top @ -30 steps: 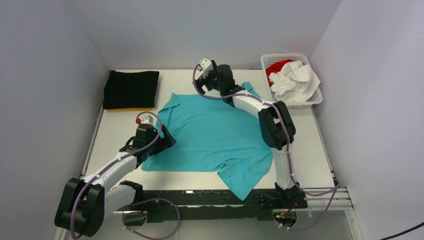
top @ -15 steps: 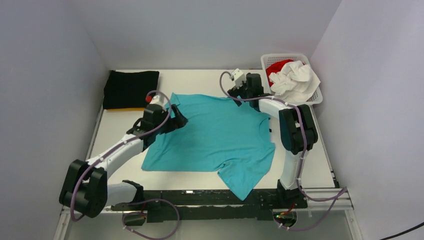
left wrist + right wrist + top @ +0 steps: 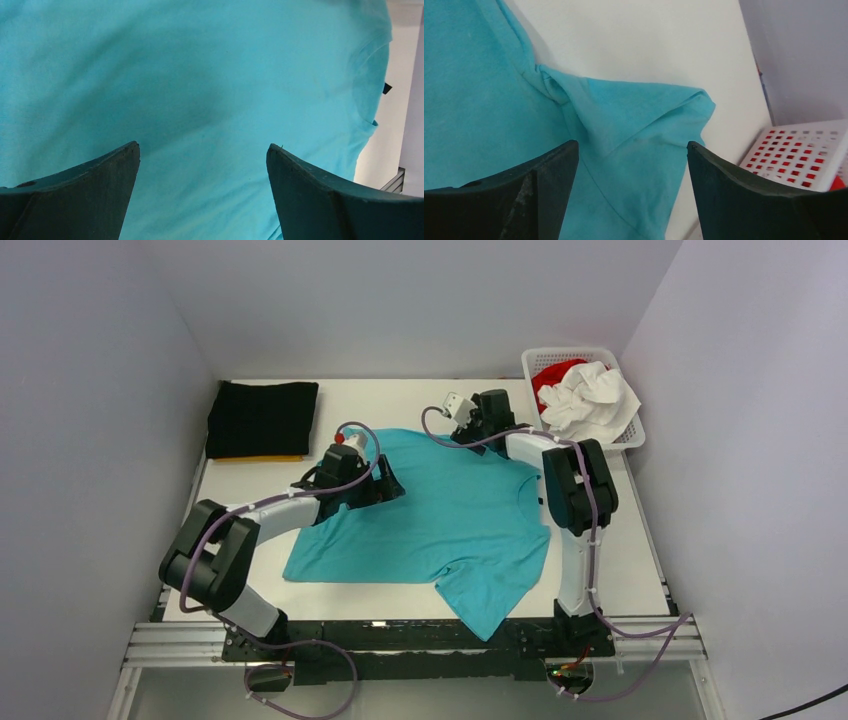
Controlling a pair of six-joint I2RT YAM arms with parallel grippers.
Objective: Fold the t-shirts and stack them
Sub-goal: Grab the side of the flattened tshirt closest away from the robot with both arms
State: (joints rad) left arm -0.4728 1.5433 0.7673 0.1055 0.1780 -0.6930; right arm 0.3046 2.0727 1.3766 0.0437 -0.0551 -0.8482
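The turquoise t-shirt (image 3: 440,510) lay spread across the middle of the tabletop (image 3: 400,400), one sleeve reaching past the near edge. The left tool (image 3: 202,150) was over the shirt's far left part, jaws wide apart with nothing between them. The right tool (image 3: 631,147), also spread and empty, was over the rumpled far right sleeve (image 3: 634,115). A folded black t-shirt (image 3: 262,417) sat on an orange-yellow one (image 3: 255,457) at the far left. White (image 3: 590,400) and red (image 3: 552,375) shirts filled the basket (image 3: 632,435) at the far right.
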